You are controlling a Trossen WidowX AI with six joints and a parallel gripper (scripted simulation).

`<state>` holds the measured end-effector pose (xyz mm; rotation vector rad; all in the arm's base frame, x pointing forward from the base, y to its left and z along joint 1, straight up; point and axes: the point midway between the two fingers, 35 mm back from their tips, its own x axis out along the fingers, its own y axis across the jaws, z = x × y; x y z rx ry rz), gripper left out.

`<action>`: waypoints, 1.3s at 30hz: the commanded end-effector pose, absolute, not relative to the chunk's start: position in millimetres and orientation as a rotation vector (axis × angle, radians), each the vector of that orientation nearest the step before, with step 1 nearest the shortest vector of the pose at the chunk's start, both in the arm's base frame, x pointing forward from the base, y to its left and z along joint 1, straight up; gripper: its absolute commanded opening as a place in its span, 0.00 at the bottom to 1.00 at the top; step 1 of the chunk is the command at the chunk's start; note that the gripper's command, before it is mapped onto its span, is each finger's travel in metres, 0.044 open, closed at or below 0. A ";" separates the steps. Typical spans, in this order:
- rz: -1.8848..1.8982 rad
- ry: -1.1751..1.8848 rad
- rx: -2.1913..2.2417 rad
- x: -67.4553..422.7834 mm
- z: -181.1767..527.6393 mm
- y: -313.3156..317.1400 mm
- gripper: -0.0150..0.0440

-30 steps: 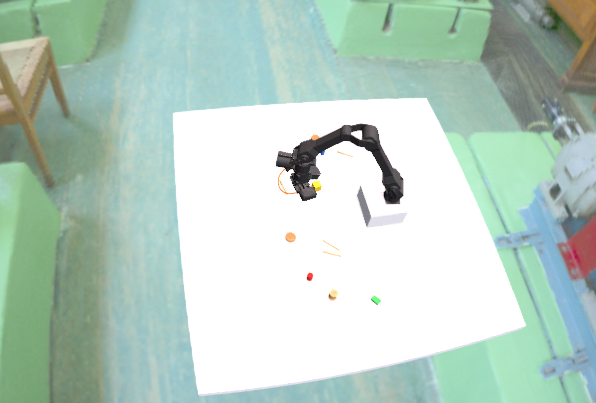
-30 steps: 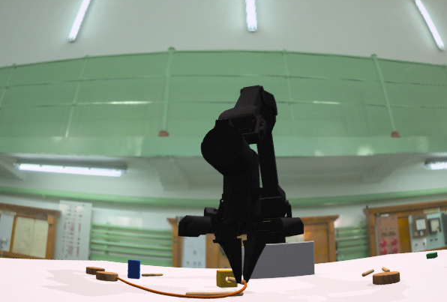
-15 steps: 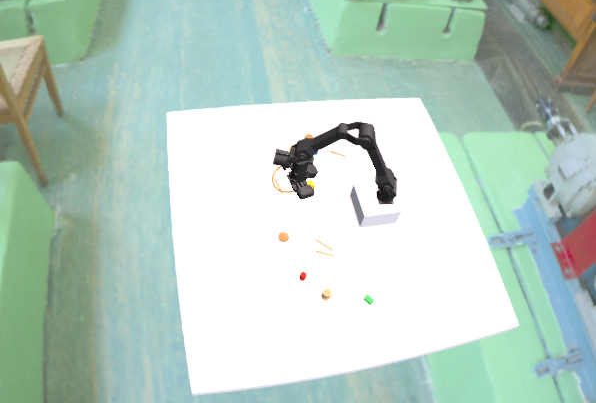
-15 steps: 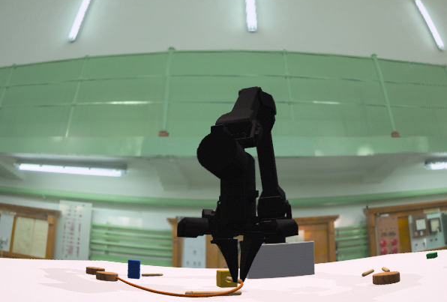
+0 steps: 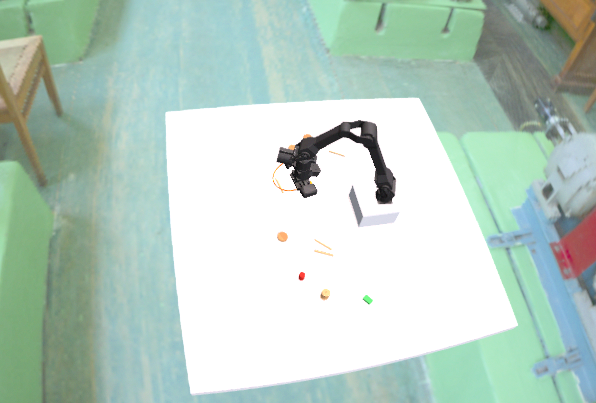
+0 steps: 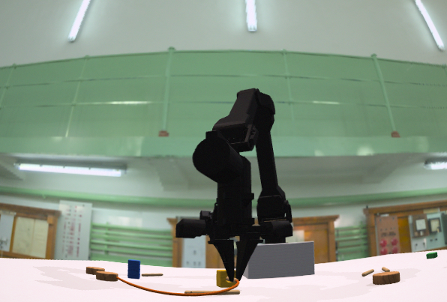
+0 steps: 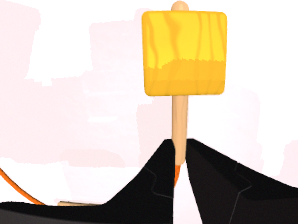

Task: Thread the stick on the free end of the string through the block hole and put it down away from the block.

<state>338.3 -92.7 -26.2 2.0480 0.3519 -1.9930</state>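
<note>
My gripper (image 7: pixel 178 147) (image 6: pixel 235 276) (image 5: pixel 307 189) is low over the table and shut on the thin wooden stick (image 7: pixel 178 121), holding its rear end. The stick runs into the near side of the yellow wooden block (image 7: pixel 184 52) (image 6: pixel 223 278). Its tip (image 7: pixel 180 6) shows just past the block's far side. The block rests on the white table (image 5: pixel 225 305) (image 6: pixel 337 289). The orange string (image 6: pixel 169 291) (image 5: pixel 276 181) (image 7: pixel 13 185) curves from the gripper along the table to a round wooden button (image 6: pixel 106 276) at the left.
A grey box (image 5: pixel 372 212) (image 6: pixel 281 259) stands right of the gripper under the arm's base. A second button (image 6: pixel 94 270), a blue block (image 6: pixel 133 268) and loose sticks (image 6: pixel 151 274) (image 6: pixel 210 292) lie near. Discs (image 5: pixel 282 236) (image 5: pixel 325 294), sticks (image 5: pixel 322 245), a red piece (image 5: pixel 301 276) and a green piece (image 5: pixel 367 299) lie toward the front.
</note>
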 end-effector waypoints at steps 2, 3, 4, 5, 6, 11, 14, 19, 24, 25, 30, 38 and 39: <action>-1.990 0.351 2.046 329.7 -25.8 -95.6 0.25; -1.990 0.351 2.046 328.5 -25.9 -96.1 0.25; -1.990 0.351 2.046 327.3 -25.9 -96.5 0.25; -1.990 0.351 2.046 326.1 -26.0 -96.9 0.25; -1.990 0.351 2.046 324.9 -26.1 -97.4 0.25; -1.991 0.351 2.045 318.7 -26.3 -99.6 0.25; -1.991 0.351 2.046 318.0 -26.4 -99.9 0.25; -1.995 0.351 2.047 321.8 -26.9 -98.8 0.46; -1.995 0.351 2.047 322.7 -16.9 -99.1 0.46; -1.995 0.351 2.047 323.3 -4.3 -99.3 0.46; -1.995 0.351 2.047 319.6 53.5 -98.1 0.46; -1.994 0.351 2.047 320.0 47.6 -98.4 0.46; -1.985 0.365 2.038 319.7 47.6 -98.5 0.46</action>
